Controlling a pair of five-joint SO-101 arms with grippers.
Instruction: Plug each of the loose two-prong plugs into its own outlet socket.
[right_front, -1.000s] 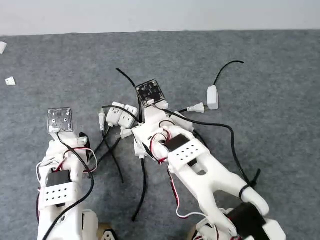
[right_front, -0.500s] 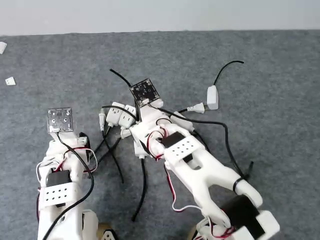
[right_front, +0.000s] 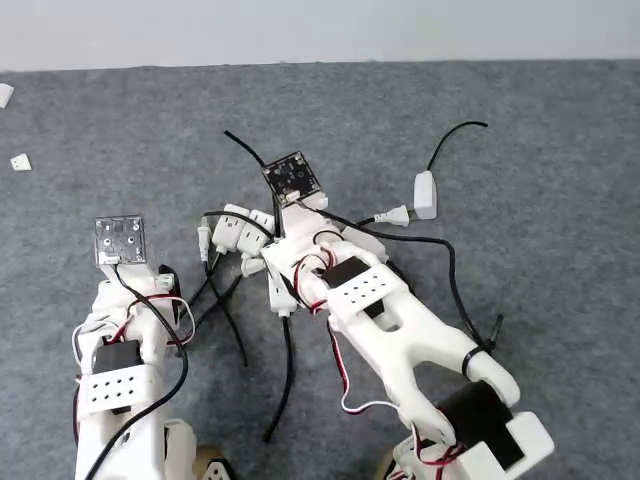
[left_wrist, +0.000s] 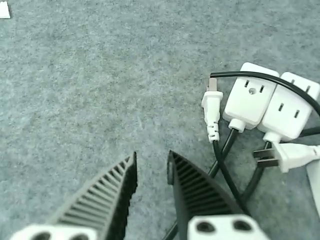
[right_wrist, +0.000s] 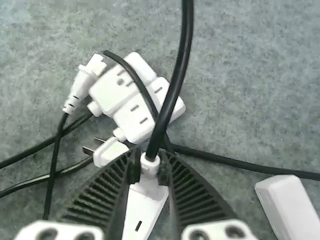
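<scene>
**High view:** the right arm (right_front: 370, 290) has edged leftward over the outlet sockets (right_front: 240, 228). Insertion looks near, but only one plug is seated so far.

**Left wrist view:** the left gripper (left_wrist: 152, 159) hangs with jaws apart above the carpet (left_wrist: 75, 75). Two sockets and two loose plugs (left_wrist: 212, 107) lie here.

**Right wrist view:** the right gripper (right_wrist: 149, 156) is clamped on a third plug (right_wrist: 143, 200), near the sockets.

Nothing legible showing, no words, numbers or signs appearing on the sockets (left_wrist: 248, 99), plugs (left_wrist: 212, 106) or mat (left_wrist: 75, 75).
</scene>
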